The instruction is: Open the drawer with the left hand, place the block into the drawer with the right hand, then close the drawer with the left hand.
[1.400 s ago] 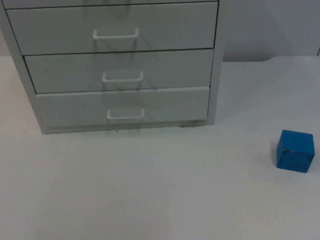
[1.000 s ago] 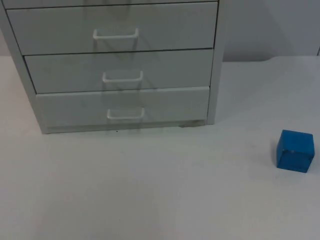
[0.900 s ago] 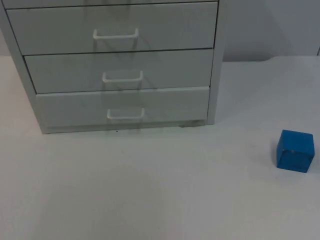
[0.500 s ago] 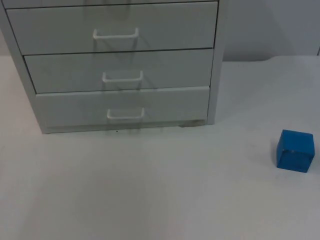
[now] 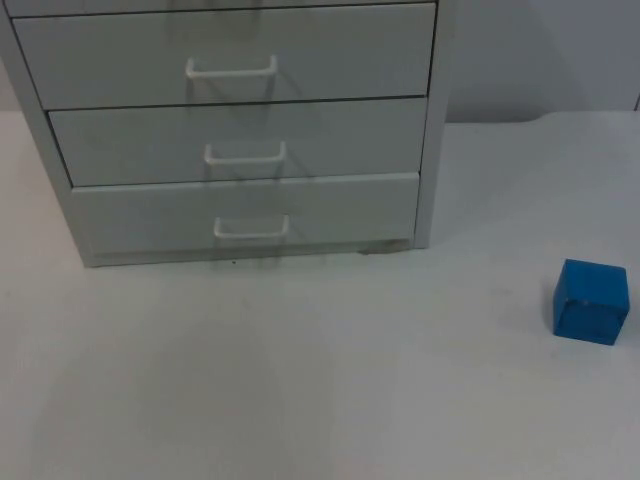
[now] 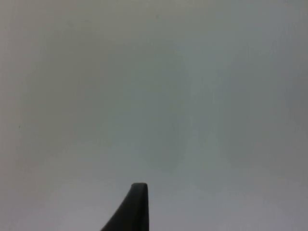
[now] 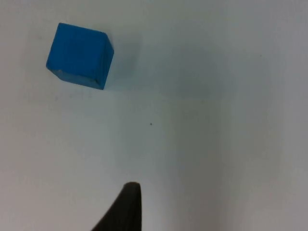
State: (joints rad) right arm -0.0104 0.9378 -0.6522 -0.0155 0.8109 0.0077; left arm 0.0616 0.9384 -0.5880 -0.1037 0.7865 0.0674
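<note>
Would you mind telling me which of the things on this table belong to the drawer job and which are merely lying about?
Belongs to the job:
- drawer cabinet, at least four drawers, all shut
- blue block, on the table to the cabinet's right, apart from it

Merely there:
- white table
- grey partition wall
</note>
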